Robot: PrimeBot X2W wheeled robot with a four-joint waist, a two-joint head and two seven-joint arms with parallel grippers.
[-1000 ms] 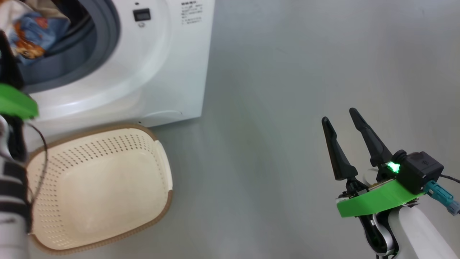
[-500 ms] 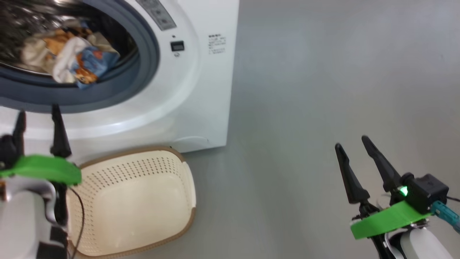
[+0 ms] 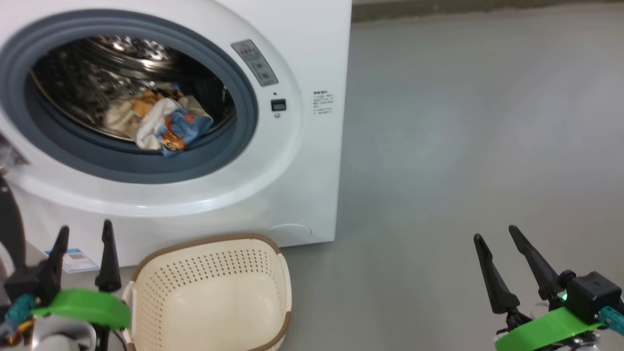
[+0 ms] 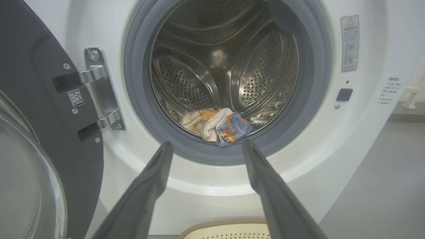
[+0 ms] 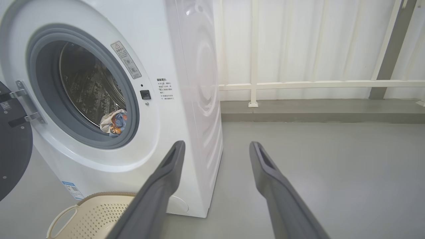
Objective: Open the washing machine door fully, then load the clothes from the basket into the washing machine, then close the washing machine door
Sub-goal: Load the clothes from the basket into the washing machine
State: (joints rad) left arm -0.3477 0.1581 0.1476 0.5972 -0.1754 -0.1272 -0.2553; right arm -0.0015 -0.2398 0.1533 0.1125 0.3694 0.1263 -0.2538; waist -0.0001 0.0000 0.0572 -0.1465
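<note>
Door first, at the far left: the washing machine door point(image 4: 36, 49) stood swung wide on its steel hinge point(image 4: 99, 89). Its dark grey inner face was turned toward the left wrist camera, and its clear glass bowl bulged at the lower left of that view.

Next along in the head view, the left gripper point(image 3: 85, 226) hung low before the front panel of the washing machine point(image 3: 312, 161). Its fingers were spread, with nothing between them, and pointed up toward the round opening. A blue label point(image 3: 73, 260) on the panel showed between the two fingers. Just beside the gripper on its right, the basket point(image 3: 204, 240) sat on the floor, close against the foot of the machine, its bare cream bottom showing.

Above both, ringed by the grey-blue gasket point(image 3: 146, 168), the clothes point(image 3: 163, 124) lay bunched at the bottom of the steel drum point(image 4: 199, 66) — cream cloth tangled with light blue and orange prints, close behind the gasket's lower lip. They were up and to the right of the left gripper and well apart from it. Seen along that arm's own fingers, the bundle sat between the two tips, some way beyond them.

Rightward came the machine's white side, then open grey floor point(image 3: 438, 146). At the far right the right gripper point(image 3: 495, 233) hovered over that floor — jaws wide, empty, well apart from basket, machine and clothes. From its wrist camera the clothes showed small, up and to the left, and the basket's handle showed at the lower left.
</note>
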